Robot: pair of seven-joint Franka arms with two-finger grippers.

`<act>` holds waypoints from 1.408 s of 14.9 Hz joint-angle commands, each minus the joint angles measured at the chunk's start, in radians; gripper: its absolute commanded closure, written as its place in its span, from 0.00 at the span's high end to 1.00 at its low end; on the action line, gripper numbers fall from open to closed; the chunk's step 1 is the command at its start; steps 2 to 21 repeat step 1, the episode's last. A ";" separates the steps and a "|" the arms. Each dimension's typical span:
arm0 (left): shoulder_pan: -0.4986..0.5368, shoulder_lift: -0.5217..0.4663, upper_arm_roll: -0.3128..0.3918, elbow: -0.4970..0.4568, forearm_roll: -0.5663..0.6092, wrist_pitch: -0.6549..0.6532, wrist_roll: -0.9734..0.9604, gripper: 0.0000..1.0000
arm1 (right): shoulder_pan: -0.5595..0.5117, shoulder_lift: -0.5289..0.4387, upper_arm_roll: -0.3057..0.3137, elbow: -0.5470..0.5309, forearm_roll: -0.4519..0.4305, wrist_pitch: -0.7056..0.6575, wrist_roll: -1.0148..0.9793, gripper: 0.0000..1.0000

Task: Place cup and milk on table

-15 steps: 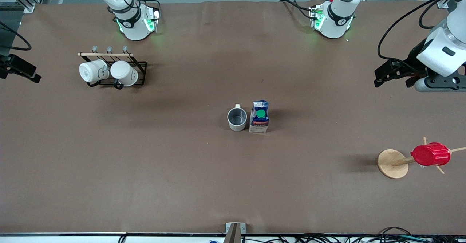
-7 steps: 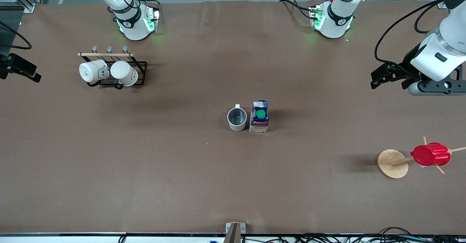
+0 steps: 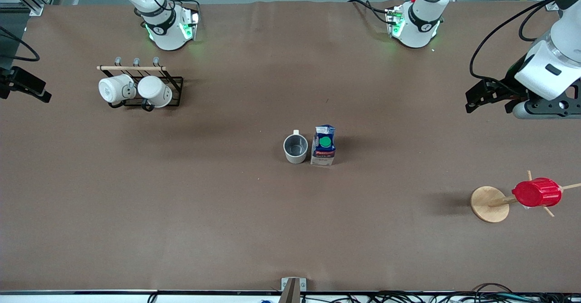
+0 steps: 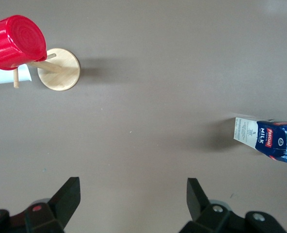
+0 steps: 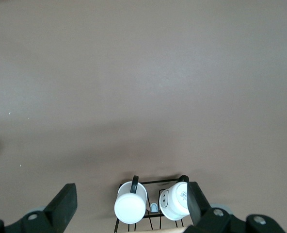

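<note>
The cup (image 3: pixel 295 148), a pale mug with a grey inside, stands upright mid-table on the brown table (image 3: pixel 227 212). The milk (image 3: pixel 323 145), a blue and white carton with a green cap, stands beside it, toward the left arm's end. The milk also shows in the left wrist view (image 4: pixel 269 138); the cup is out of that view. My left gripper (image 3: pixel 489 104) (image 4: pixel 133 191) is open and empty, high over bare table at the left arm's end. My right gripper (image 3: pixel 23 92) (image 5: pixel 130 196) is open and empty, high over the mug rack at the right arm's end.
A black rack with two white mugs (image 3: pixel 136 89) (image 5: pixel 153 206) stands toward the right arm's end. A red ribbed cup (image 3: pixel 536 192) (image 4: pixel 15 41) hangs on a wooden stand (image 3: pixel 489 204) at the left arm's end, nearer the front camera than the left gripper.
The left arm has shifted slightly, first toward the table's middle, then a little back. The cup, the milk and the right gripper have not moved.
</note>
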 commanded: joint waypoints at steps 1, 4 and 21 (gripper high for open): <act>-0.001 -0.010 -0.006 0.010 0.018 -0.003 0.006 0.97 | -0.001 -0.009 -0.002 0.000 0.009 -0.009 -0.013 1.00; -0.001 -0.010 -0.006 0.010 0.018 -0.003 0.006 0.97 | -0.001 -0.009 -0.002 0.000 0.009 -0.009 -0.013 1.00; -0.001 -0.010 -0.006 0.010 0.018 -0.003 0.006 0.97 | -0.001 -0.009 -0.002 0.000 0.009 -0.009 -0.013 1.00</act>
